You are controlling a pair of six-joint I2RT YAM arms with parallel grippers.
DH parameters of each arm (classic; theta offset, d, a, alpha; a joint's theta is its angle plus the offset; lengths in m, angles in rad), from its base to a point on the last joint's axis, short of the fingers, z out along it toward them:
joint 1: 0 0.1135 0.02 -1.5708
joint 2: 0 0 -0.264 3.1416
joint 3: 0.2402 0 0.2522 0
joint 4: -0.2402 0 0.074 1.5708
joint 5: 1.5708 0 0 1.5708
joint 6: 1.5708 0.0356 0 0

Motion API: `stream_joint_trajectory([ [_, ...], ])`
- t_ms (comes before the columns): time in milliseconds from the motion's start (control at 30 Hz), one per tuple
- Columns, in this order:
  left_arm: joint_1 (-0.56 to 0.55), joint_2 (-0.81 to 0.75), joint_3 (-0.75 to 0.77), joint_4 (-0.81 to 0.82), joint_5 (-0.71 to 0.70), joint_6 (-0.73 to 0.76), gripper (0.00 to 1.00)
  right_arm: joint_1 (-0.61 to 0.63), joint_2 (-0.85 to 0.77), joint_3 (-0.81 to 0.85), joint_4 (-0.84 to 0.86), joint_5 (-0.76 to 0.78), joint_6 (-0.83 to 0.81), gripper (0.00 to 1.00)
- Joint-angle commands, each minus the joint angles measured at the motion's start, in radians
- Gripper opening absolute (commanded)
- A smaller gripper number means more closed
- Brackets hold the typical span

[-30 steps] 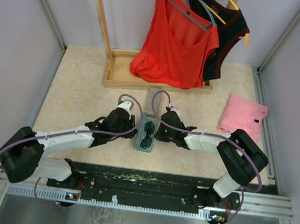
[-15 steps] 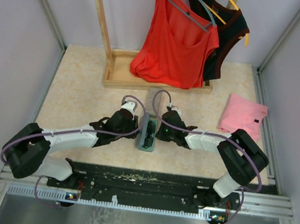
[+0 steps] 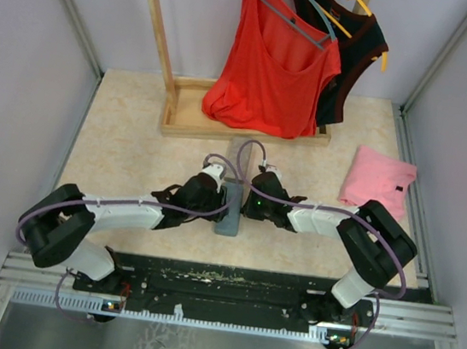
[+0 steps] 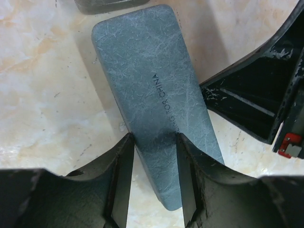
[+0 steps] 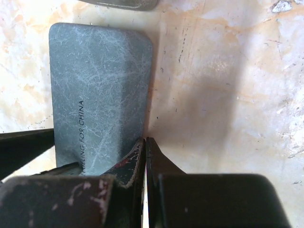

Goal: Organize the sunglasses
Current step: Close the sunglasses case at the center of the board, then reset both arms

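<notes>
1. Lying flat on the pale stone-look table (image 3: 123,160), a grey case (image 3: 229,222) is between the two arms, and its lid is down.
2. The sunglasses are not seen in any view. With the lid down, I cannot tell if they are inside the case.
3. The left claw (image 4: 155,145) reaches the case from the left. Its two fingers stand half apart over the lid, which is wider than the gap between them. One finger is by the left long edge and the other is over the lid, so the claw is not pinching the case.
4. The right claw (image 5: 145,141) is at the right side of the case. Its fingers are pressed together with nothing between them, and the tip touches the right edge of the case.
5. The words "FOR CHINA" are printed along the lid.
6. Just beyond the far end of the case is another grey object (image 5: 121,4), cut by the picture edge.
7. A folded pink cloth (image 3: 377,180) lies well to the right of the case, and a red top (image 3: 273,68) hangs behind the case.
</notes>
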Motion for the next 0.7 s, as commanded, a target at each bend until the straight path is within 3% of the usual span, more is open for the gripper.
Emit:
stream_joint_trajectory([
  [0,-0.024,0.042,0.016,0.047,0.076,-0.019,0.46,0.010,0.023,0.027,0.038,-0.032,0.002,0.00],
  [267,-0.024,-0.003,0.011,0.008,0.025,-0.009,0.48,0.010,-0.033,0.017,-0.014,0.046,-0.010,0.00],
  [667,0.032,-0.277,0.021,-0.119,-0.073,0.010,0.58,0.005,-0.399,-0.055,-0.144,0.235,-0.137,0.24],
])
